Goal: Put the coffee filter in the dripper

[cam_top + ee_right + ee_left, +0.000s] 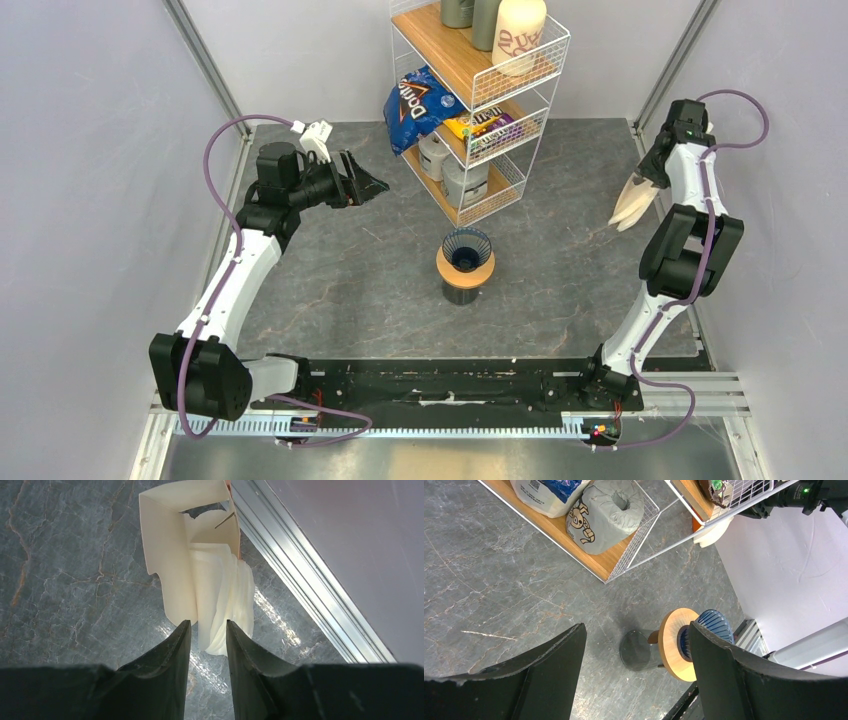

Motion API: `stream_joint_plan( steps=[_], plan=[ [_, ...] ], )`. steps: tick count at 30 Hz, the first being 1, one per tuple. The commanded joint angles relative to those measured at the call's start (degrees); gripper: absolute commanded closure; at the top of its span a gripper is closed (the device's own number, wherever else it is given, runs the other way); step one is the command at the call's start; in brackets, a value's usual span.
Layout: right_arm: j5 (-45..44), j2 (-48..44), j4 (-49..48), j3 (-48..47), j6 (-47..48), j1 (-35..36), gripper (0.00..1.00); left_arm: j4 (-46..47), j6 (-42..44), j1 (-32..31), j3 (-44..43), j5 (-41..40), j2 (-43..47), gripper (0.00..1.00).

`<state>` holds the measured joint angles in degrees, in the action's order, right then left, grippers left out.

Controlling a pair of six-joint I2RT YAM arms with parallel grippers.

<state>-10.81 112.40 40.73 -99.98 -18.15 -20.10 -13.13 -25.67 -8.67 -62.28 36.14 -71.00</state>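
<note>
Right gripper (pixel 206 630) closing on coffee filter (pixel 222 597), paper fanning beyond fingertips, near right wall. Left gripper (pixel 636 650) released, empty. Dripper (pixel 466 248) mid-table, well apart from filter.

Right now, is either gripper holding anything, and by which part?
The right gripper holds nothing yet; it is closing on the white paper coffee filter at its near edge. The left gripper is open, empty.

My table (pixel 330 270) is dark grey marbled stone, veined with pale and rusty lines. At its centre stands a dark cylindrical cup (pixel 461 291), and a tan wooden ring (pixel 465 266) rests on top of that cup. Toward twelve o'clock from the cup, a white wire rack (pixel 478 100) with wooden shelves stands on the stone, near the back edge.
</note>
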Motion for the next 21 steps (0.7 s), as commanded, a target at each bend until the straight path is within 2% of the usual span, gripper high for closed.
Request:
stream_joint_plan(
  steps=[1, 21],
  plan=[
    [-1.21, 0.31, -0.96, -3.2, -0.92, -0.12, 0.61, 2.36, -1.33, 0.49, -2.14, 0.69, -0.21, 0.18],
    [-1.96, 4.42, -2.46, -3.89, 0.0, -0.12, 0.66, 1.54, -0.7, 0.49, -2.38, 0.07, -0.45, 0.18]
  ],
)
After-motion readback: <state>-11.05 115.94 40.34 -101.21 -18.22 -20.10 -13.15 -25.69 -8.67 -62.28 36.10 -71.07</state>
